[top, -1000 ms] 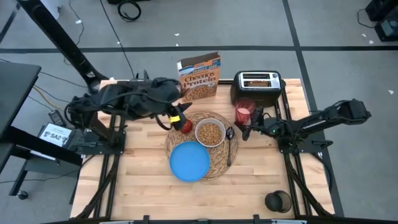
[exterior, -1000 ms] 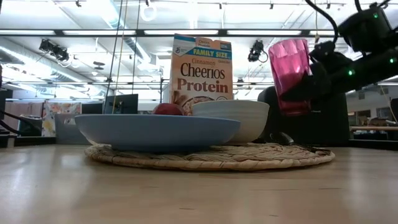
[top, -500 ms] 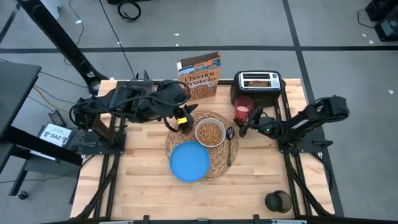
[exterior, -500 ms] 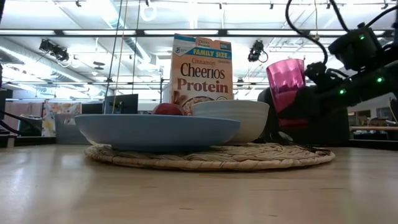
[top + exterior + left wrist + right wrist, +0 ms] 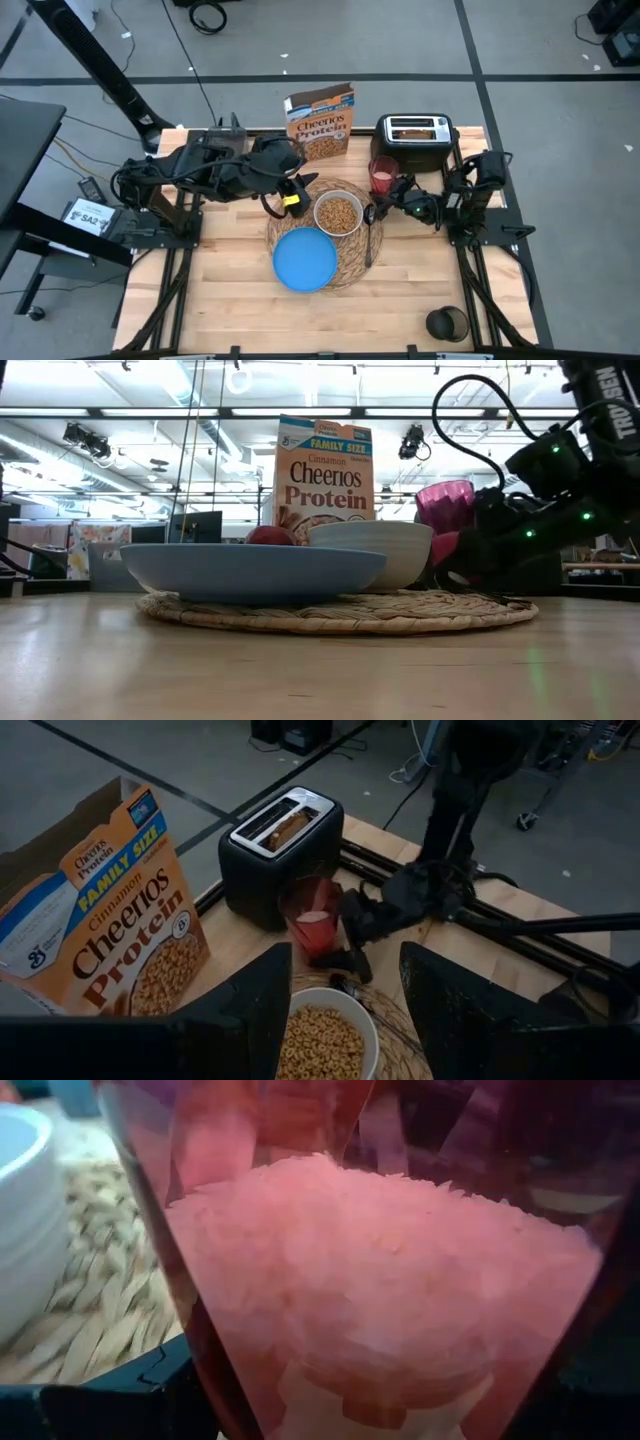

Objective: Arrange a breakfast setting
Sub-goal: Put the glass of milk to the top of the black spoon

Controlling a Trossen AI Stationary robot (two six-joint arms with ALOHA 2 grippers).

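The woven placemat (image 5: pixel 350 262) carries the blue plate (image 5: pixel 305 258), the white bowl (image 5: pixel 338 213) of cereal and the dark spoon (image 5: pixel 369 235). The red apple (image 5: pixel 272 535) sits behind the plate; in the high view my left gripper hides it. My left gripper (image 5: pixel 292 200) hovers open at the mat's far left edge, its fingers (image 5: pixel 250 1010) partway apart. My right gripper (image 5: pixel 398 192) is shut on the pink cup (image 5: pixel 383 176) at the mat's far right edge. The toast (image 5: pixel 418 125) stands in the black toaster. My right gripper pinches the pink cup's lower wall (image 5: pixel 325 935) between its two fingers, one on each side (image 5: pixel 100 1400). The fingers come level from the table's right side. The cup stands upright, mouth up. The bowl and gripper hide its base, so I cannot tell whether it rests on the table.
The orange Cheerios box (image 5: pixel 321 122) stands at the far edge behind the mat. The black toaster (image 5: pixel 415 140) stands right behind the cup. A dark round object (image 5: pixel 446 323) lies at the near right corner. Bare wood shows along the near edge (image 5: pixel 230 300).
My right gripper has come down with the pink cup and gone a little toward the table's left, to the mat's far right edge, while the right arm folded back. The cup has stayed upright.
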